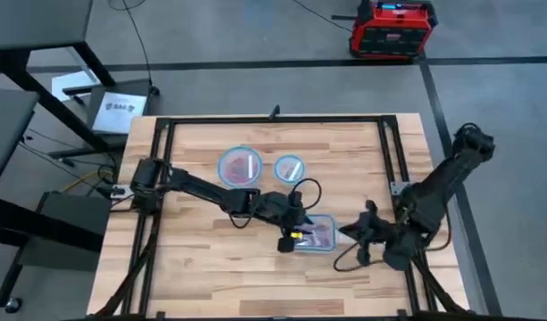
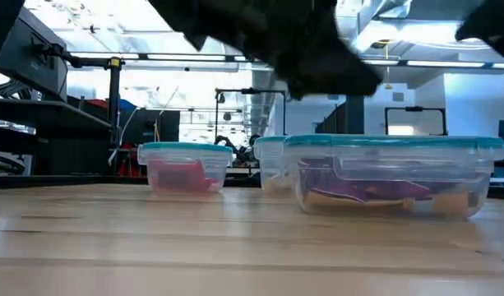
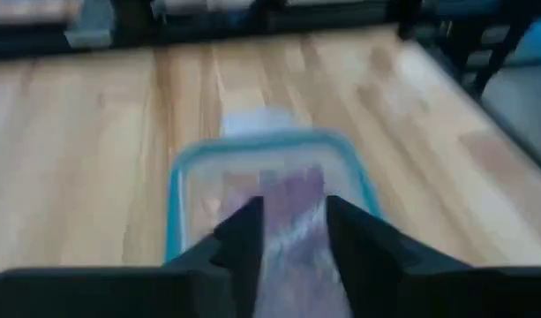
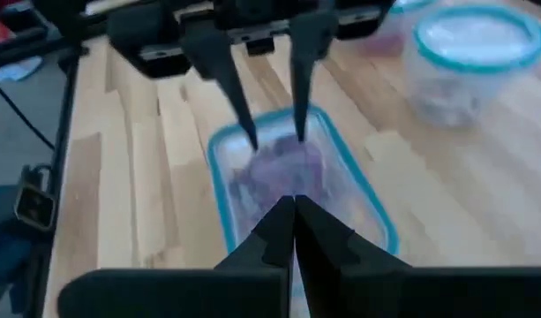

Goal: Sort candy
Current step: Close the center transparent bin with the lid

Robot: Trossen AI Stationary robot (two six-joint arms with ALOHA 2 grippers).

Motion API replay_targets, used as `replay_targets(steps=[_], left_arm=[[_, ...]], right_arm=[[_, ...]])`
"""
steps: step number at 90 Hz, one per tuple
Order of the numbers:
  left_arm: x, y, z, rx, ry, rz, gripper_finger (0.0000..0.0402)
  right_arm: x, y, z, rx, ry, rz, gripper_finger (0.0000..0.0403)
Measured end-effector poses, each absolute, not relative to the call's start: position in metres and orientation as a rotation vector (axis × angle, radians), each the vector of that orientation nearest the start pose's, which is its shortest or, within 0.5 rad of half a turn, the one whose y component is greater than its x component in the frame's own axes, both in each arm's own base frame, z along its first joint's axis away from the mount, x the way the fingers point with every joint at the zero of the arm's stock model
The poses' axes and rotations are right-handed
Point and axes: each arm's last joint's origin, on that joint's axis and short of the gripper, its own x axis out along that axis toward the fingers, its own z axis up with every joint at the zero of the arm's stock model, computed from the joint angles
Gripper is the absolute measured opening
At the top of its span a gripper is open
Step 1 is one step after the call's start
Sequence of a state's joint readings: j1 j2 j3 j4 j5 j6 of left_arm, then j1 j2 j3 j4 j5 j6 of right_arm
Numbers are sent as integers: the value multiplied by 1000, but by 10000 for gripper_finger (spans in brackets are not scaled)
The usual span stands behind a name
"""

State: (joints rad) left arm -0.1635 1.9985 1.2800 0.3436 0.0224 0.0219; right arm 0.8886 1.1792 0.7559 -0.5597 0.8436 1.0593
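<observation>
Right gripper (image 4: 294,212), fingers pressed together and empty, hovers at the near end of the rectangular tub (image 4: 376,212); opposite it, the left gripper (image 4: 276,141) hangs with fingers parted, tips just above the purple candy (image 4: 283,168) in that tub. Red candy (image 2: 179,175) lies in a round tub (image 2: 184,150) farther along the desk (image 1: 193,259), beside a smaller round tub (image 1: 289,167).
</observation>
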Motion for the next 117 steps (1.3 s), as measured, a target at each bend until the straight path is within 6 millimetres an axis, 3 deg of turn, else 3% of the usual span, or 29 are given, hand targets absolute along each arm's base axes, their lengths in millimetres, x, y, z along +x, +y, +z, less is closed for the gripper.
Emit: replay_targets(steps=[11,44,62,85,117], left_arm=[[438,-73,173,34,446,-239,12],[429,-75,160,44,576,-267,1],[429,-75,160,58,578,-271,0],[430,-75,161,58,553,-271,0],[432,-77,164,50,501,-304,0]], right_arm=[[155,159,211,285,609,-345,0],[169,176,160,315,799,-437,0],[170,174,159,328,816,-454,0],[174,158,168,375,821,-531,0],[204,157,140,426,842,-560,0]])
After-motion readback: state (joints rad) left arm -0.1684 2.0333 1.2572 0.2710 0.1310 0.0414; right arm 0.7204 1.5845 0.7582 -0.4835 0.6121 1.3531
